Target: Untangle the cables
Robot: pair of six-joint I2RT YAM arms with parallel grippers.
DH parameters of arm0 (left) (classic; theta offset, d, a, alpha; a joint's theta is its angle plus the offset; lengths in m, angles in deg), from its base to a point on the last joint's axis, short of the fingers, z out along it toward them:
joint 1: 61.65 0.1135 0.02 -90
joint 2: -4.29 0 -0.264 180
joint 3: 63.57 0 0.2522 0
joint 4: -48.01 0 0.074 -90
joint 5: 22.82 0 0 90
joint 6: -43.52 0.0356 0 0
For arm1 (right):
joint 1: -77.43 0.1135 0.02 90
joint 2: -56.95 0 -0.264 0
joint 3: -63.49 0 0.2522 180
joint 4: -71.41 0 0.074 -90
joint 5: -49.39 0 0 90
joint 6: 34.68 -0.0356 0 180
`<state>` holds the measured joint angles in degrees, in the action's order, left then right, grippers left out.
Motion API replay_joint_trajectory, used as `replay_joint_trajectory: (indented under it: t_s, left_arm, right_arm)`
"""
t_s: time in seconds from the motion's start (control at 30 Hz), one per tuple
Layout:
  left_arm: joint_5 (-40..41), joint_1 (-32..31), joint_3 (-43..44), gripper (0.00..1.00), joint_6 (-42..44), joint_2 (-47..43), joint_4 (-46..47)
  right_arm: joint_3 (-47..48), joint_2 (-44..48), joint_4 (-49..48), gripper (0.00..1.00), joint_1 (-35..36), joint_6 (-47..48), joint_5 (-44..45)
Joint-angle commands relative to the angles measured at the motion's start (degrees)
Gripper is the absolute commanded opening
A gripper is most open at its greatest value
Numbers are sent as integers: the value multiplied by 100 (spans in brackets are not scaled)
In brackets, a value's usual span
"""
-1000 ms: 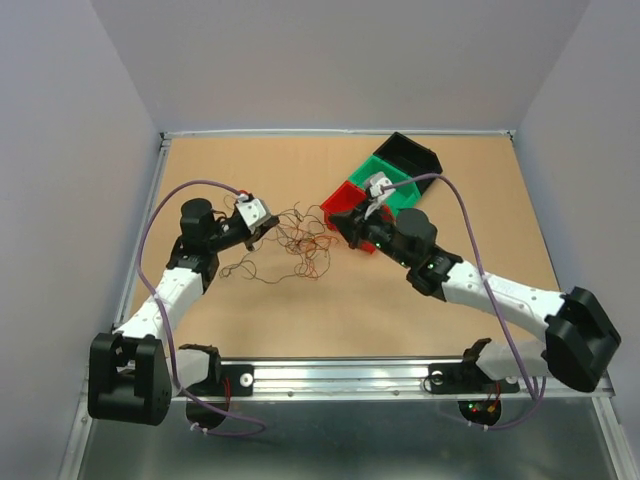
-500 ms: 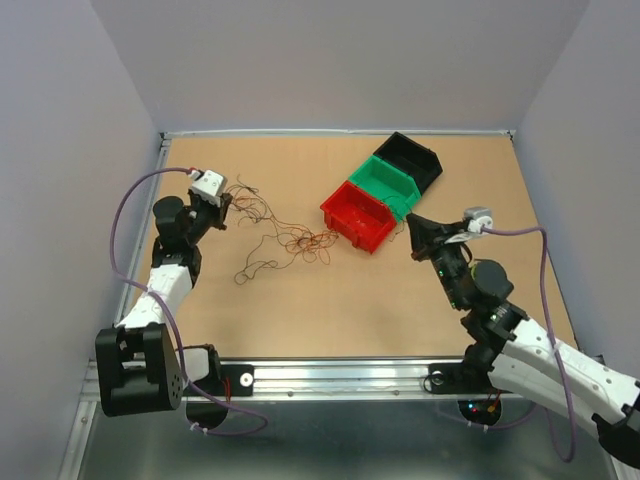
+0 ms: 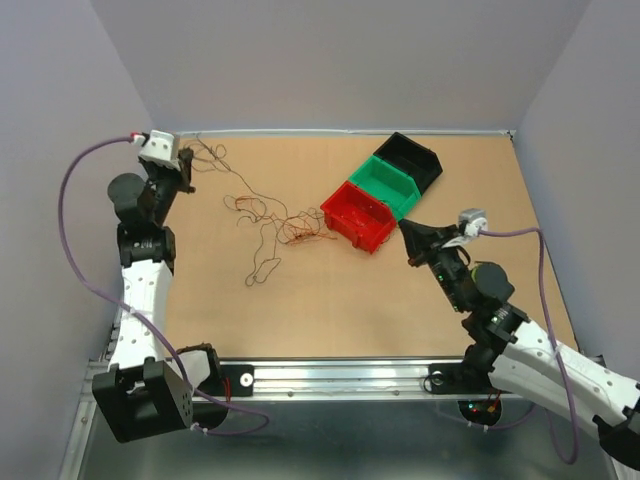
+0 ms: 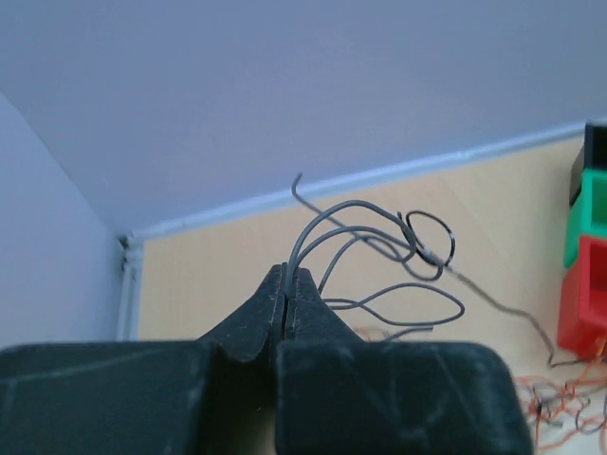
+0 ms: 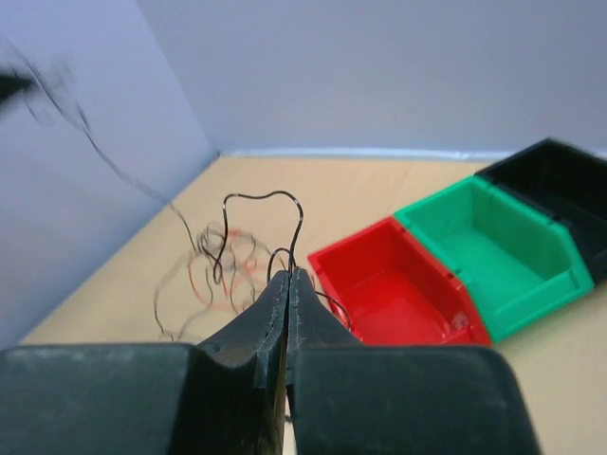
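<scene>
Pinching a few dark strands right at their tips, the left jaws are pressed fully together with no gap showing, and they hold those strands high at the far left corner of the desk. The height is probably meant to draw the strands up and away from the knot. The right jaws are also pressed tight together, with a thin black strand looping up out of their tips. They sit off to the right, near the bins, so the two arms pull in opposite directions and the tangle can spread out between them. The cables lie mostly on the desk between the arms: a line runs down from the left jaws into a red and orange-brown clump just beside the red bin, and a loose dark loop trails toward the near side. The green bin and black bin stand in a row behind the red one, likely waiting for sorted colours. The clump looks knotted, so the untangling seems only partly done.
</scene>
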<state>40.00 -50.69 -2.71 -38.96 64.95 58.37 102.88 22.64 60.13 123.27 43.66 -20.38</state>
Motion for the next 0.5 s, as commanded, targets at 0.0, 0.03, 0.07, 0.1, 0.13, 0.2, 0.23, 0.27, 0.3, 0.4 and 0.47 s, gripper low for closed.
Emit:
replay_joint_trajectory:
  t_s: [0.0, 0.03, 0.07, 0.1, 0.13, 0.2, 0.23, 0.27, 0.3, 0.4, 0.47]
  left_arm:
    - [-147, -15, 1491, 0, -68, -275, -493]
    - [-139, -6, 1713, 0, -50, -248, -592]
    - [-156, -15, 1916, 0, -32, -222, -688]
    - [-174, -6, 2309, 0, -6, -187, -768]
    - [-182, -6, 2487, 0, -6, -117, -934]
    - [-305, 2, 2900, 0, 12, -72, -1049]
    - [-480, -6, 2963, 0, 29, -72, -1067]
    - [-951, -15, 2990, 0, 64, -116, -1050]
    - [-1182, -6, 2981, 0, 21, -142, -954]
    - [-1676, -6, 2876, 0, -190, -309, -751]
    - [-1921, -24, 2841, 0, -375, -353, -645]
  right_arm:
    - [65, -663, 51, 1, 21, -108, -765]
    - [57, -761, 52, 1, 21, -117, -888]
    - [56, -884, 43, 0, 21, -100, -1246]
    - [56, -989, 60, 1, 21, -91, -1423]
    - [65, -1182, 43, 1, 21, -82, -1834]
    - [83, -1376, -27, 1, 12, -30, -2369]
    - [109, -1499, -54, 1, 21, -3, -2601]
    - [196, -1605, -80, 4, 21, 23, -2829]
    - [249, -1815, -98, 4, 21, 84, -3206]
    - [390, -2062, -185, 4, 12, 164, -3586]
    - [434, -2229, -264, 26, 21, 287, -3771]
